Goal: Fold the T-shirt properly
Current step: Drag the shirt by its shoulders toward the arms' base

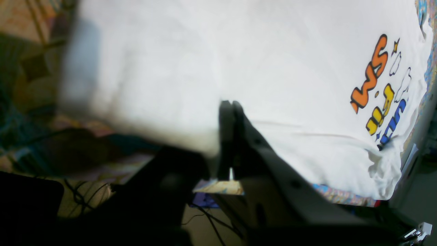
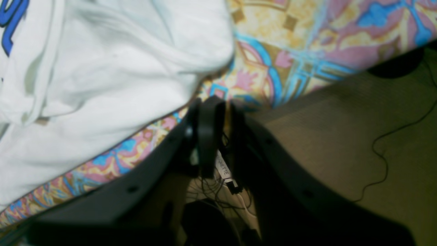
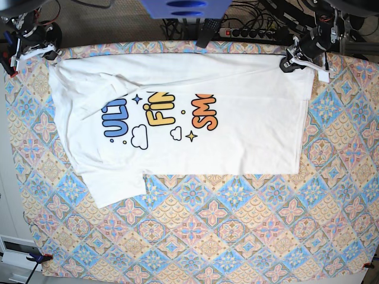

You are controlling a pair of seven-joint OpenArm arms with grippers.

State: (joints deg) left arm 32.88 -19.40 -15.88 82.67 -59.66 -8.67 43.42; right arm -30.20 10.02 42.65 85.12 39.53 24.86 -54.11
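T-shirt point(image 3: 249, 136), one in count, lies print-up on the patterned surface point(image 3: 237, 236), spread across its far half with the lettering sideways to the base camera. One long edge is already turned in along the far side, and one sleeve sticks out toward the near side on the base view's left.

Left claw point(image 1: 230, 106): jaws pressed together at the hem corner, at the far right in the base view. White cloth lies against the tips; whether any is actually pinched, I cannot tell.

Right claw point(image 2: 218, 109): jaws nearly together, nothing between them, beside the bunched cloth at the surface's far left corner.

Risks, as judged: if the left claw carries only a thin lip of hem, it may slip free in a pull, leaving a skewed fold. The bunching near the right claw could be trapped as creases.

Count: one shirt, two claws, one surface.
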